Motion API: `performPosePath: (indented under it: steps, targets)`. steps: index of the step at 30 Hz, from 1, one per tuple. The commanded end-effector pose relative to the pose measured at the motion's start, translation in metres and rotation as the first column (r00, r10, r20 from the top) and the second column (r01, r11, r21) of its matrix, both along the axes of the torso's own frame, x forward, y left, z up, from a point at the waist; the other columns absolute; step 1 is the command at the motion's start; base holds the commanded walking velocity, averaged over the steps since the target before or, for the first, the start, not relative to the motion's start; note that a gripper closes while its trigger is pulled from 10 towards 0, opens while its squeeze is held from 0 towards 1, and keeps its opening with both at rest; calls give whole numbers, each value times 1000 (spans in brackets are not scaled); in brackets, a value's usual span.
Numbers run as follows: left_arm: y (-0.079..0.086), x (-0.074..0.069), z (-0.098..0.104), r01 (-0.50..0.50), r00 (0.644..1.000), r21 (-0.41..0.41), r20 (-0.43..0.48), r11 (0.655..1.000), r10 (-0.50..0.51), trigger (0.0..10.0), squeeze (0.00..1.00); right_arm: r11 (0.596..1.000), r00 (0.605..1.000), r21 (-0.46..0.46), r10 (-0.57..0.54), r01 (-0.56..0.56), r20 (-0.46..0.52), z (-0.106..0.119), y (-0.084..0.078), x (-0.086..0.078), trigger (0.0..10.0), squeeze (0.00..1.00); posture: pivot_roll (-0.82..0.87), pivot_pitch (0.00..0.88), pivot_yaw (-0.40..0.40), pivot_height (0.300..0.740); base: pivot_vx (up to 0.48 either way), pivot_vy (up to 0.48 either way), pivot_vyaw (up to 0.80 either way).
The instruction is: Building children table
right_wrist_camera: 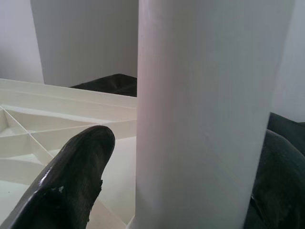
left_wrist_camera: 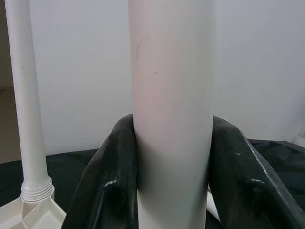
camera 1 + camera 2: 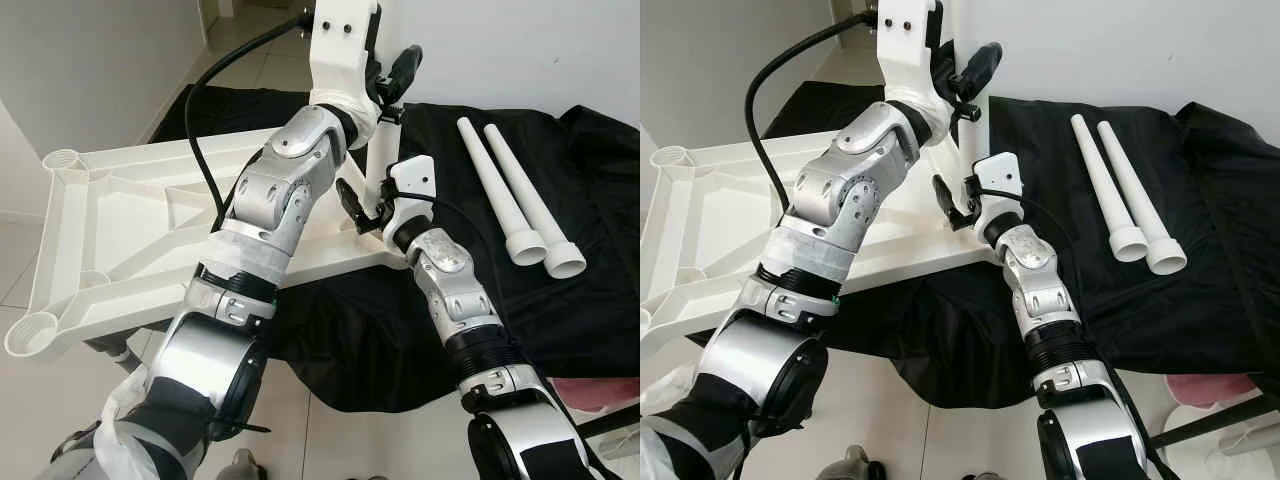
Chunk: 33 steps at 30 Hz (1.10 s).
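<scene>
Nearest the robot, the white children's table top [image 3: 110, 230] lies upside down, its ribbed underside up, resting partly on a black cloth [image 3: 520, 300] and overhanging the floor.

At the inverted top's right near corner a white leg [image 3: 378, 175] stands upright in its socket. The right end effector [image 3: 362, 205] is low on this leg, just above the socket; in the right wrist view one black finger [image 1: 71, 181] lies beside the leg with a sliver of gap, so a firm clamp cannot be confirmed. The left end effector [image 3: 392, 85] is higher up the same leg, fingers [image 2: 112, 186] clamped against both its sides.

Another leg [image 2: 24, 95] stands already seated at a further corner. Beyond, toward the cloth's far right, two spare legs [image 3: 505, 190] lie side by side, touching.

Judgement: the step in hand is seating this leg. To do it well, keep the leg vertical, hold the base steady with the lower end effector, and drive or turn from above along the leg's axis; any tilt risks binding in the socket.
</scene>
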<state>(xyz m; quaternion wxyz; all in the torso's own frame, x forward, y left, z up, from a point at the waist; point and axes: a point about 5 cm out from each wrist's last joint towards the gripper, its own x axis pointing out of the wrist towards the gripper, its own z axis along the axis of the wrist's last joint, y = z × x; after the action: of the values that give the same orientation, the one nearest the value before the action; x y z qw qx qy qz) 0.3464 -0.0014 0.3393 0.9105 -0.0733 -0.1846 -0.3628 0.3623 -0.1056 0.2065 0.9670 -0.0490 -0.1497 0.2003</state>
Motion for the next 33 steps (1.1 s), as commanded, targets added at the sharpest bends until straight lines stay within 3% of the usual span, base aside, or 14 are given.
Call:
performPosePath:
  steps: [1, 12, 13, 15, 16, 28, 29, 31, 32, 33]
  targets:
    - [-6, -3, -1, 15, 1000, 25, 14, 1000, -15, 10000, 0, 999, 1000, 31, 6, -7, 25, 10, 1, 1, 10000, 0, 32, 36, -20, 740, 0, 0, 0]
    - [-12, -4, -6, 20, 1000, 61, 20, 998, -21, 10000, 0, 999, 999, -18, 31, -30, 21, 7, 5, 0, 9843, 0, 29, 23, -17, 740, 0, 0, 0]
    - [-12, -5, -5, 20, 1000, 61, 22, 998, -22, 10000, 0, 999, 999, -20, 43, -43, 13, 6, 6, 0, 4471, 0, 31, 19, -17, 740, 0, 0, 0]
    - [-12, -5, -5, 20, 999, 62, 24, 998, -22, 10000, 0, 999, 999, -19, 42, -42, 10, 5, 6, 0, 3882, 0, 32, 18, -17, 740, 0, 0, 0]
    - [-12, -5, -5, 21, 999, 63, 25, 998, -22, 10000, 0, 999, 999, -7, 44, -44, 4, 5, 6, -1, 0, 0, 32, 17, -16, 740, 0, 0, 0]
    - [-15, -13, -1, 55, 994, 61, 87, 997, -60, 10000, 0, 999, 999, 35, 15, -14, -31, -1, 2, -1, 0, 0, 34, 13, -21, 740, 0, 0, 0]
    - [-16, -16, 0, 70, 992, 57, 100, 996, -75, 10000, 0, 999, 999, 37, -5, 6, -36, -2, 1, 0, 1569, 0, 34, 13, -25, 740, 0, 0, 0]
    - [-16, -16, 0, 70, 992, 57, 100, 996, -75, 10000, 0, 999, 999, 37, -5, 6, -36, -2, 1, 0, 1569, 0, 34, 13, -25, 740, 0, 0, 0]
    - [-16, -18, 0, 86, 990, 51, 105, 995, -91, 10000, 0, 999, 999, 41, -9, 11, -41, -2, 0, 0, 10000, 0, 34, 13, -27, 740, 0, 0, 0]
    - [-16, -18, 0, 86, 990, 51, 105, 995, -91, 10000, 0, 999, 999, 41, -9, 11, -41, -2, 0, 0, 10000, 0, 34, 13, -27, 740, 0, 0, 0]
